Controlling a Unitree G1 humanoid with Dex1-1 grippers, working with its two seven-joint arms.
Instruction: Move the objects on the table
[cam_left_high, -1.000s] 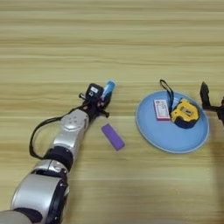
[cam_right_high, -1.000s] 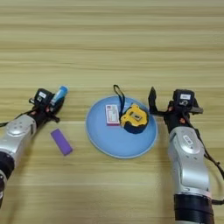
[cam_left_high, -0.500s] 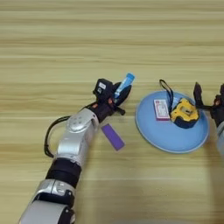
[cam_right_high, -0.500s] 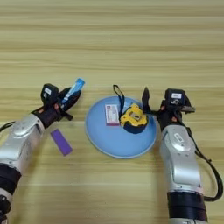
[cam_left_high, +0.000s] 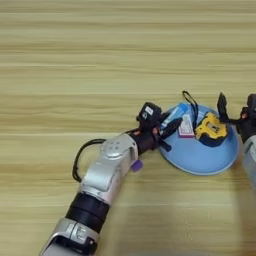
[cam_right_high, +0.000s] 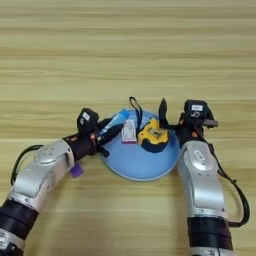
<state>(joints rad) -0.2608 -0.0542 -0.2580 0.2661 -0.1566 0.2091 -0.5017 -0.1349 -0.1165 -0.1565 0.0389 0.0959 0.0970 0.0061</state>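
Note:
My left gripper (cam_left_high: 166, 131) is shut on a blue-and-white glue stick (cam_left_high: 173, 115), held tilted over the left rim of the round light-blue plate (cam_left_high: 205, 161). On the plate lie a yellow-and-black tape measure (cam_right_high: 152, 136) with a black strap loop (cam_right_high: 134, 106) and a small pink-and-white item (cam_right_high: 130, 132). A purple block (cam_right_high: 76, 171) lies on the table, mostly hidden under my left forearm. My right gripper (cam_right_high: 182, 117) stands open at the plate's right rim, just beside the tape measure, holding nothing.
The wooden table (cam_left_high: 100, 60) stretches wide behind and to the left of the plate. My left forearm (cam_left_high: 107, 170) lies diagonally across the near left. My right forearm (cam_right_high: 202, 185) runs down the right side.
My left gripper has carried the glue stick to the right, from beside the purple block to the plate's left rim. The right gripper has edged a little left toward the tape measure.

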